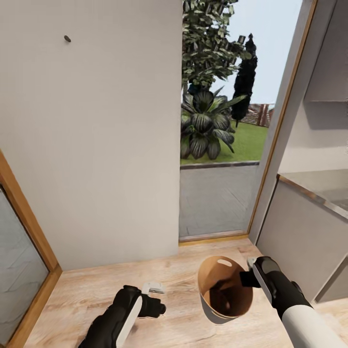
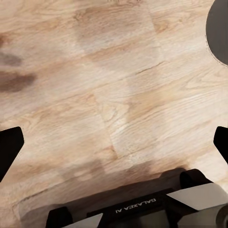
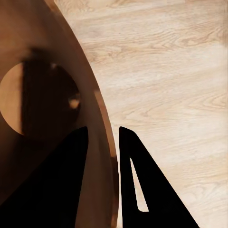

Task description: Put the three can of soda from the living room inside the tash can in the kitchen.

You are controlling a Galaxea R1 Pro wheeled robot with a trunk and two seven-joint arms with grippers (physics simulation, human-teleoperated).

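Standing on the light wood plank floor [image 1: 96,290], the tash can [image 1: 212,270] sits low in the head view, right of centre, its coppery-brown inner wall turned toward the camera and the oval handle hole showing pale near the far rim. Its inside is deep in shadow toward the bottom; something dark lies down there, but whether it is a can or only shade cannot be told. In the right wrist view the bin's [image 3: 38,57] brown inner wall curves down to a lighter round bottom, half covered by a dark shadow, with one small pale glint beside it.

The right gripper [image 1: 247,279] is at the bin's near right rim. The right wrist view shows its two black fingers [image 3: 137,180] astride the rim, one inside the bin and one outside over the floor, the jaws drawn close with the thin wall between them, so they look clenched on the tash can.

The left gripper [image 1: 155,295] hangs above the bare floor, well left of the bin and apart from it. In the left wrist view its black fingertips [image 2: 9,147] sit at the two side edges with open planks between them: jaws released, holding nothing. A grey curved edge of the bin's outer wall [image 2: 218,33] shows at one corner of that view.

Beyond, a plain white wall [image 1: 96,121] stands to the left, a tall glass opening [image 1: 217,193] shows paving, lawn and leafy plants [image 1: 203,121], and a grey cabinet [image 1: 299,237] stands at the right.
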